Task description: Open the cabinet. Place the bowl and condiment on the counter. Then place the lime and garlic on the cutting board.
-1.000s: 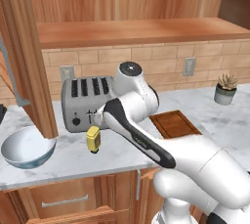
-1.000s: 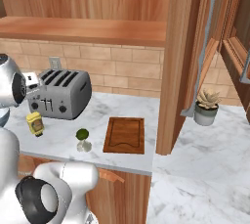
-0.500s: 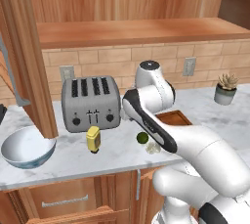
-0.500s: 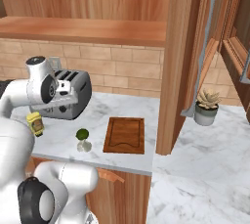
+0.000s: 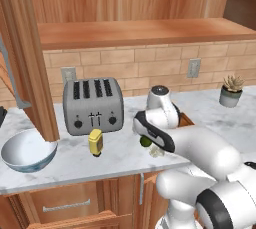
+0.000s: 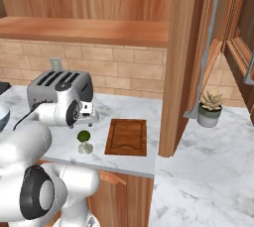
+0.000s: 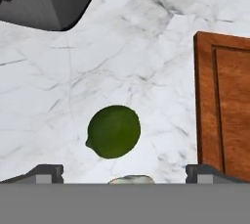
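The dark green lime lies on the white marble counter, with the whitish garlic right beside it. My gripper hovers open just above the pair, the lime below its fingertips and nothing held. In the right base view the gripper hangs over the lime, a little left of the cutting board. The bowl and the yellow condiment stand on the counter at the left. The cabinet door is swung open.
A silver toaster stands behind the condiment, against the brick wall. A small potted plant sits at the right. The other open cabinet door hangs over the counter just right of the cutting board.
The arm has swung right, from beside the condiment and toaster to above the lime and garlic. The gripper has stayed open. Bowl, condiment, lime and garlic have not moved.
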You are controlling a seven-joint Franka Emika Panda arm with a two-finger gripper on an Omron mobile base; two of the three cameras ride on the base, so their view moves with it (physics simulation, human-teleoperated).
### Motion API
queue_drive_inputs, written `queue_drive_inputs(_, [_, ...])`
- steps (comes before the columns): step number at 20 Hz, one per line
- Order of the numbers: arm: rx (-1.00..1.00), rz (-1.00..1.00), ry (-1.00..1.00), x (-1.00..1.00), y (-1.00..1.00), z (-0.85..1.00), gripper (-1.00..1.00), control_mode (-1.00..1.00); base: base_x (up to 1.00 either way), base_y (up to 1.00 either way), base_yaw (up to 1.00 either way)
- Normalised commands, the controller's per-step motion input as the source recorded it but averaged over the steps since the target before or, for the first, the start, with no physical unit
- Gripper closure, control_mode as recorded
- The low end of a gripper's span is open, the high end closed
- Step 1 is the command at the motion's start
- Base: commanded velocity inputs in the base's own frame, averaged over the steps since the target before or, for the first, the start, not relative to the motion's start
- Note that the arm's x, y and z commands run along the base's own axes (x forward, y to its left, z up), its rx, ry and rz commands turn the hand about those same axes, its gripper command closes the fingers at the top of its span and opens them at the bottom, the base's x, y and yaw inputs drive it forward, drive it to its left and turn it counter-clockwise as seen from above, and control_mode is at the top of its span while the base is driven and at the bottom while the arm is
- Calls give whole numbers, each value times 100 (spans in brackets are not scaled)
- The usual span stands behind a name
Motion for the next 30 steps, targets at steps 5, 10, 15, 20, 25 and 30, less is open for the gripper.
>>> queue_drive_inputs(5, [2,0,0,5,0,-47,-100,-100,0,0,0])
queue_drive_inputs(10, [3,-1,0,0,0,-23,-100,-100,0,0,0])
queue_drive_inputs(15, [1,0,0,12,0,-38,-100,-100,0,0,0])
queue_drive_inputs(20, [0,0,0,33,0,-41,-100,-100,0,0,0])
queue_drive_inputs(25, [0,0,0,20,0,-23,100,-100,0,0,0])
queue_drive_inputs(30, [8,0,1,1,-32,8,100,-100,0,0,0])
